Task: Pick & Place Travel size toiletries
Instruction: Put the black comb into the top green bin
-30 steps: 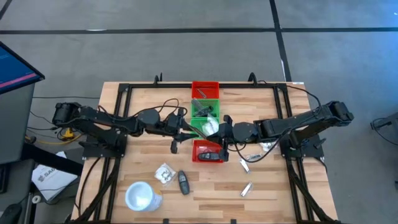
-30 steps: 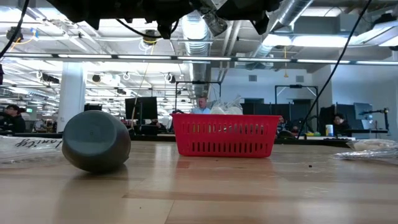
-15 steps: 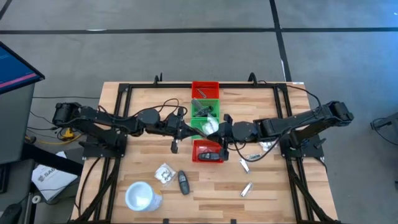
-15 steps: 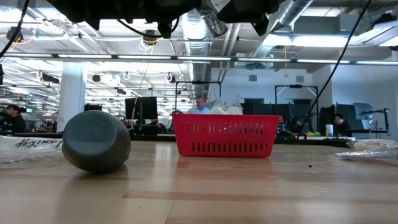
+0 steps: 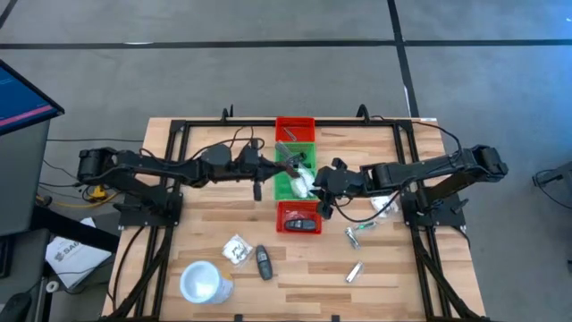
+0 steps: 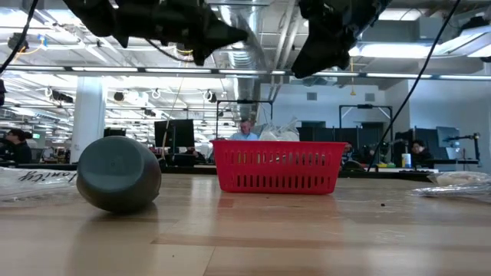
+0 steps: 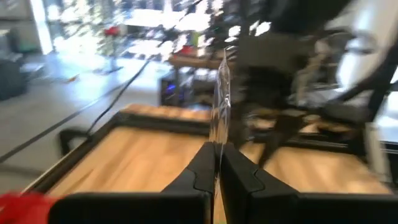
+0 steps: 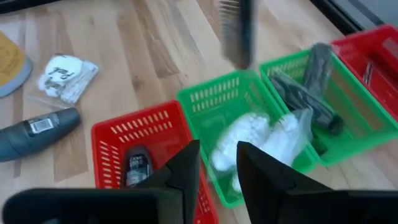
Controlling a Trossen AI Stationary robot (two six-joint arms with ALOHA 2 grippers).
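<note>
Table top: pale wood planks, smooth, satin, visible grain.
Frame around the table top: matt black metal.
2 red bins and 2 green bins at the table's centre: moulded plastic lattice, slightly glossy.
Clear packets in the nearer green bin: thin crinkly glossy film over white contents.
Black oblong piece beside the nearer red bin: smooth dark plastic, paper label.
White cup: smooth, matt.
Arms: matt black.
</note>
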